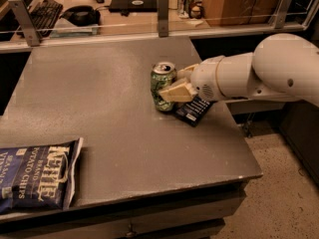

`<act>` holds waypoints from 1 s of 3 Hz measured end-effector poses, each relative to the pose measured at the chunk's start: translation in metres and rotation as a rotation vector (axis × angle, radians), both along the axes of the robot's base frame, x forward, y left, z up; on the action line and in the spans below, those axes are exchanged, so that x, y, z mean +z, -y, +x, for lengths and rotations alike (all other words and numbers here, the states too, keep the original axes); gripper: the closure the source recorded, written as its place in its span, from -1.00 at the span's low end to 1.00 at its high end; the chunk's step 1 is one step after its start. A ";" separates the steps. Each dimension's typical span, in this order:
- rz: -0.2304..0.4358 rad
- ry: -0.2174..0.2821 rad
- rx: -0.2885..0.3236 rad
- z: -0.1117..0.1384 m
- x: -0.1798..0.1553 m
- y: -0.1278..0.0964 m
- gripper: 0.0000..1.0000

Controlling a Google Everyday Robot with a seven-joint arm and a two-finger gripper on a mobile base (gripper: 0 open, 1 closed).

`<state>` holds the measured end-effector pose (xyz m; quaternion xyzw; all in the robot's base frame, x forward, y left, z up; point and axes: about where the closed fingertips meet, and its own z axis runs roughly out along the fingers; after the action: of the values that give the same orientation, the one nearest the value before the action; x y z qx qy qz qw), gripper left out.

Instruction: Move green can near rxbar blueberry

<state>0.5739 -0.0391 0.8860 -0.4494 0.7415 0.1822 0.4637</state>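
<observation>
The green can, mottled green with a silver top, stands upright on the grey table toward its right side. My gripper reaches in from the right on a thick white arm and is opening around the can, one cream finger across its front. The rxbar blueberry, a flat dark navy wrapper with white text, lies on the table just right of the can, partly under my gripper. The can's base stands right beside the bar's left end.
A large blue potato chips bag lies at the table's front left corner. A glass rail with metal posts runs along the back edge, with a desk, keyboard and cans behind it. The table's right edge is close behind the bar.
</observation>
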 end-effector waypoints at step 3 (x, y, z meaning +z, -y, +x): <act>0.023 0.029 -0.036 0.016 -0.011 0.026 -0.88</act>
<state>0.5903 -0.0652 0.8751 -0.4333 0.7406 0.1758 0.4826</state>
